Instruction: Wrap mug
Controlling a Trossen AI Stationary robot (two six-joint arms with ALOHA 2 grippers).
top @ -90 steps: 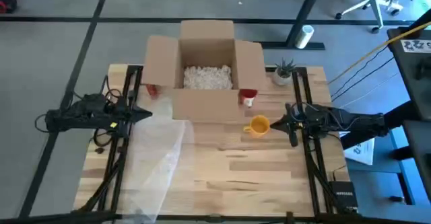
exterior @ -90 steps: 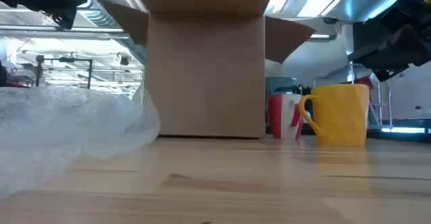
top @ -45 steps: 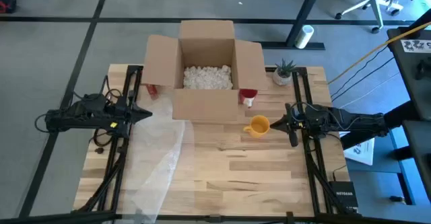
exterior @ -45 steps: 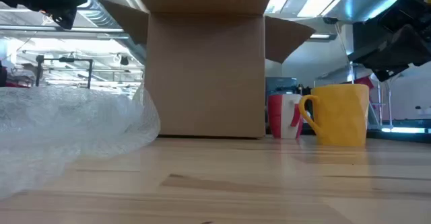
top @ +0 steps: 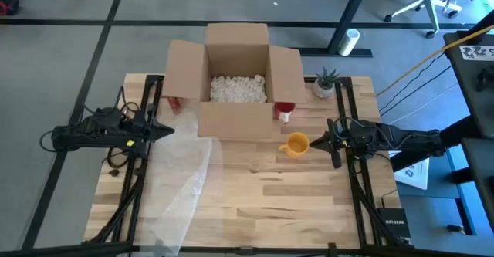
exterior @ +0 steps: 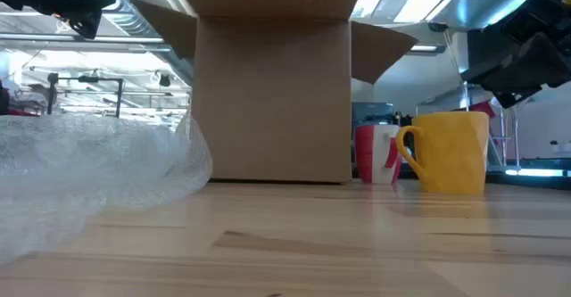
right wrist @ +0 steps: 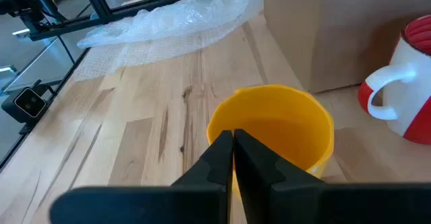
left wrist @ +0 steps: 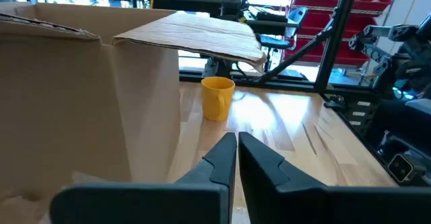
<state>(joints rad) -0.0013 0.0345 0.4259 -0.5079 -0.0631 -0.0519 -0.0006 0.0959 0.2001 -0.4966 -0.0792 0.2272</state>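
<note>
A: Two grippers are shown over a wooden worktop [top: 262, 195]. Where is the yellow mug [top: 295, 144] placed?

B: Right of centre in the high view, upright, just below the open cardboard box [top: 235, 79]. The bubble wrap [top: 177, 187] is spread at lower left, well apart from it.

A: How are the grippers held?

B: The right gripper [right wrist: 232, 146] is pressed shut, empty, just beside the mug's rim. The left gripper [left wrist: 237, 150] is also closed, at the left edge.

A: What might go wrong?

B: With closed fingers, the mug could be knocked over or shoved into the red-and-white mug [right wrist: 404, 83].
</note>
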